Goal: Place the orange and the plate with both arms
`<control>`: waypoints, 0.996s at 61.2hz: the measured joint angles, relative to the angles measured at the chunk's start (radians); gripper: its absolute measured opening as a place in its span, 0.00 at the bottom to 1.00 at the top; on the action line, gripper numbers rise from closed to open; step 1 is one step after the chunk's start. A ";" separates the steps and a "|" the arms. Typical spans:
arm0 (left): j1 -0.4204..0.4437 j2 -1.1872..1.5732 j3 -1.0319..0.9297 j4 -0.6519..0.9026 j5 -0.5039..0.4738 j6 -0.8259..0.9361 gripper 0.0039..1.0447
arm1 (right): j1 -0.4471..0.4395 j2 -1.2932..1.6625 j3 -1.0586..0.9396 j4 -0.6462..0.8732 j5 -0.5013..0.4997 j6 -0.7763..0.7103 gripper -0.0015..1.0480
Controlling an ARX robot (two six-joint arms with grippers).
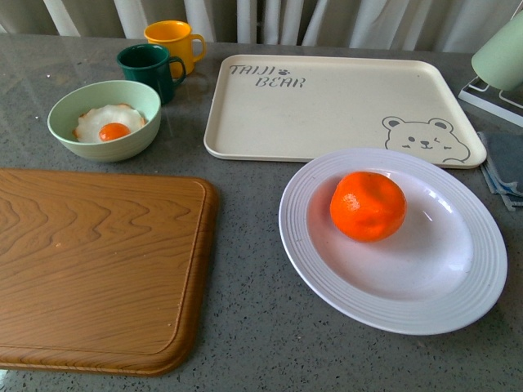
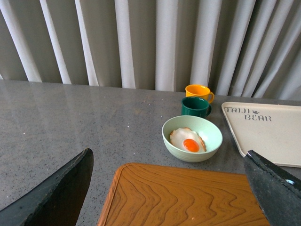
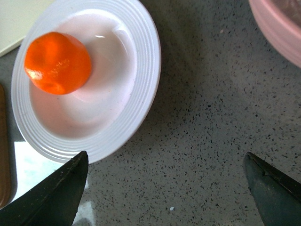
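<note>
The orange (image 1: 368,205) lies in the white ridged plate (image 1: 458,306) at the front right of the grey table. The right wrist view shows the same orange (image 3: 57,62) inside the plate (image 3: 141,70). My right gripper (image 3: 167,188) is open above bare tabletop beside the plate's rim, holding nothing. My left gripper (image 2: 174,193) is open over the wooden board (image 2: 183,197), also holding nothing. Neither arm shows in the front view.
A wooden cutting board (image 1: 90,265) fills the front left. Behind it stand a pale-green bowl with a fried egg (image 1: 105,121), a green mug (image 1: 147,70) and a yellow mug (image 1: 173,42). A cream bear-print tray (image 1: 327,106) lies behind the plate. A pink bowl rim (image 3: 277,28) is nearby.
</note>
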 joint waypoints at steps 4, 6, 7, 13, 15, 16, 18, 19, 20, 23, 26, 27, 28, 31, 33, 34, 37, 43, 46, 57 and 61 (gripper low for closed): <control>0.000 0.000 0.000 0.000 0.000 0.000 0.92 | -0.013 0.097 -0.022 0.088 -0.016 -0.004 0.91; 0.000 0.000 0.000 0.000 0.000 0.000 0.92 | -0.033 0.165 -0.033 0.155 -0.029 -0.017 0.91; 0.000 0.000 0.000 0.000 0.000 0.000 0.92 | -0.039 0.184 -0.034 0.174 -0.035 -0.020 0.91; 0.000 0.000 0.000 0.000 0.000 0.000 0.92 | -0.069 0.293 -0.035 0.285 -0.077 -0.042 0.91; 0.000 0.000 0.000 0.000 0.000 0.000 0.92 | -0.072 0.322 -0.035 0.318 -0.085 -0.051 0.91; 0.000 0.000 0.000 0.000 0.000 0.000 0.92 | -0.072 0.331 -0.035 0.330 -0.087 -0.053 0.91; 0.000 0.000 0.000 0.000 0.000 0.000 0.92 | -0.072 0.358 -0.032 0.363 -0.097 -0.058 0.91; 0.000 0.000 0.000 0.000 0.000 0.000 0.92 | -0.071 0.375 -0.029 0.381 -0.107 -0.057 0.91; 0.000 0.000 0.000 0.000 0.000 0.000 0.92 | -0.070 0.383 -0.027 0.389 -0.111 -0.057 0.91; 0.000 0.000 0.000 0.000 0.000 0.000 0.92 | -0.060 0.423 -0.014 0.426 -0.124 -0.056 0.91; 0.000 0.000 0.000 0.000 0.000 0.000 0.92 | -0.042 0.459 -0.004 0.459 -0.124 -0.055 0.91; 0.000 0.000 0.000 0.000 0.000 0.000 0.92 | -0.036 0.472 -0.001 0.470 -0.123 -0.053 0.91; 0.000 0.000 0.000 0.000 0.000 0.000 0.92 | -0.032 0.481 0.002 0.478 -0.122 -0.051 0.91; 0.000 0.000 0.000 0.000 0.000 0.000 0.92 | -0.011 0.526 0.011 0.511 -0.115 -0.044 0.91; 0.000 0.000 0.000 0.000 0.000 0.000 0.92 | -0.005 0.546 0.016 0.523 -0.112 -0.041 0.91; 0.000 0.000 0.000 0.000 0.000 0.000 0.92 | 0.001 0.563 0.020 0.532 -0.106 -0.033 0.91; 0.000 0.000 0.000 0.000 0.000 0.000 0.92 | 0.011 0.595 0.027 0.548 -0.101 -0.023 0.91; 0.000 0.000 0.000 0.000 0.000 0.000 0.92 | 0.028 0.652 0.045 0.580 -0.091 -0.005 0.91; 0.000 0.000 0.000 0.000 0.000 0.000 0.92 | 0.034 0.673 0.054 0.592 -0.082 0.002 0.91; 0.000 0.000 0.000 0.000 0.000 0.000 0.92 | 0.051 0.758 0.078 0.644 -0.074 0.020 0.91; 0.000 0.000 0.000 0.000 0.000 0.000 0.92 | 0.055 0.784 0.085 0.655 -0.074 0.026 0.91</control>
